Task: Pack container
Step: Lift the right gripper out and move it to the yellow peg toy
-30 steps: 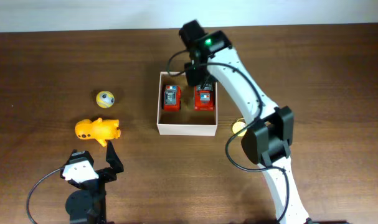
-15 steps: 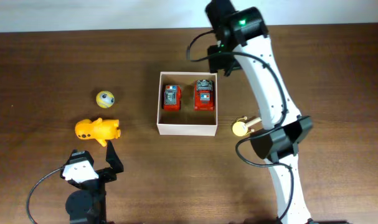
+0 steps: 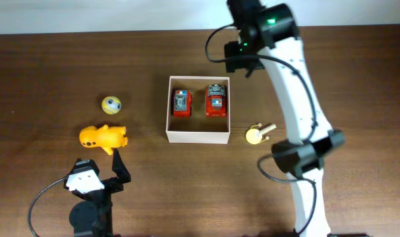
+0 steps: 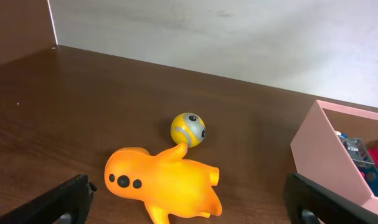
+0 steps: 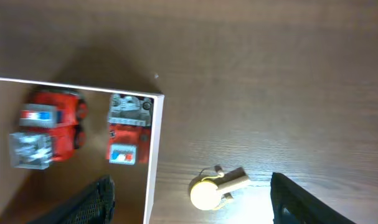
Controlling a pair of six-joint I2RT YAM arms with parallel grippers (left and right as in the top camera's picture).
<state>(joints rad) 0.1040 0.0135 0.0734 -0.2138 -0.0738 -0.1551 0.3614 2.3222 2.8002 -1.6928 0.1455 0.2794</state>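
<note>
The container (image 3: 198,137) is a white-walled square box at mid-table with a tan floor. Two red toy cars (image 3: 181,103) (image 3: 216,101) lie side by side in it. My right gripper (image 3: 241,58) hangs open and empty, high beyond the box's far right corner. Its wrist view looks down on the box wall (image 5: 152,162), both cars (image 5: 48,127) (image 5: 129,127) and a small yellow and wooden toy (image 5: 207,191). My left gripper (image 4: 192,205) rests open at the near left. An orange toy animal (image 4: 167,183) lies just ahead of its fingers, untouched.
A yellow ball with a grey face (image 3: 111,104) sits behind the orange animal (image 3: 103,137). The yellow and wooden toy (image 3: 258,133) lies on the table right of the box. A pale wall runs along the table's far edge.
My right gripper let go of the right-hand red car inside the box, then rose and moved back and to the right with its jaws widening. The left arm has not moved.
</note>
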